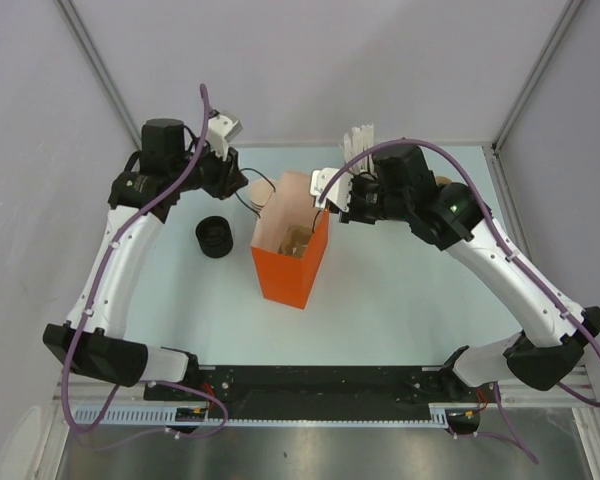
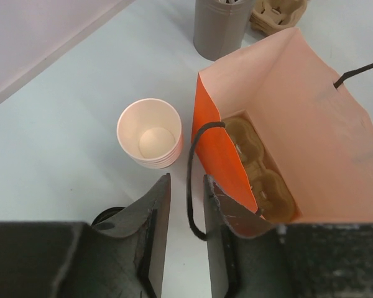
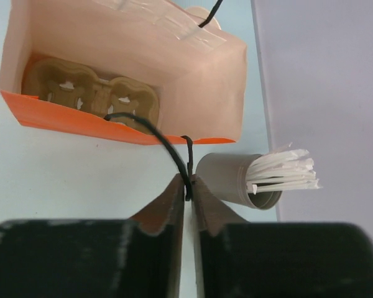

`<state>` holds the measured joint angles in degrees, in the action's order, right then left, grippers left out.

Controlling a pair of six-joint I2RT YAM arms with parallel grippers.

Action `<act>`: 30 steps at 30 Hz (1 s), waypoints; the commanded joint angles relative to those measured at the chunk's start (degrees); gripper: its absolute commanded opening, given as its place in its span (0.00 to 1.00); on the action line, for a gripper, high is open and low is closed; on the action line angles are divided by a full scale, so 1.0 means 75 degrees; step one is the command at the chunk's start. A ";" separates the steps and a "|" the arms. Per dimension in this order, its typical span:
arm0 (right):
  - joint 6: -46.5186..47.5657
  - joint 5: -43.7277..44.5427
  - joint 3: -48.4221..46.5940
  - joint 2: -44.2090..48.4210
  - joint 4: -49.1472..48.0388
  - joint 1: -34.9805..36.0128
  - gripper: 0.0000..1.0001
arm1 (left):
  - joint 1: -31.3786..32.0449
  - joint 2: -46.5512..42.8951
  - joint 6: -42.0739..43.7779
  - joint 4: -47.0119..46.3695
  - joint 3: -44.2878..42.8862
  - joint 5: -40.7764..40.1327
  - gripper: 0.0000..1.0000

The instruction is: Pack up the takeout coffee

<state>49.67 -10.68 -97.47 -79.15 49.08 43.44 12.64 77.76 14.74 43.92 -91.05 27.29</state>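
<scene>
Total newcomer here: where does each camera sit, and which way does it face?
Top external: above and behind the arms, looking down on the table; the left arm and right arm flank the orange paper bag.
Left wrist: on the left arm, looking down past the left fingers at one black cord handle and a stack of tan paper cups.
Right wrist: on the right arm, looking down past the right fingers, pinched on the other black cord handle.
Both wrist views share the bag's inside and its brown pulp cup carrier.

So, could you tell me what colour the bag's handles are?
Black; the handles show best in the right wrist view.
</scene>
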 commanded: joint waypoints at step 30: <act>-0.0916 0.1224 0.1148 0.0652 -0.1610 0.0161 0.00 | 0.0869 0.1773 0.0109 0.0495 -0.2532 0.0170 0.04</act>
<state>42.44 -4.91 -91.02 -75.81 42.52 44.91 18.65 90.61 15.05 48.66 -108.81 29.71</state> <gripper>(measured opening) 0.012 0.036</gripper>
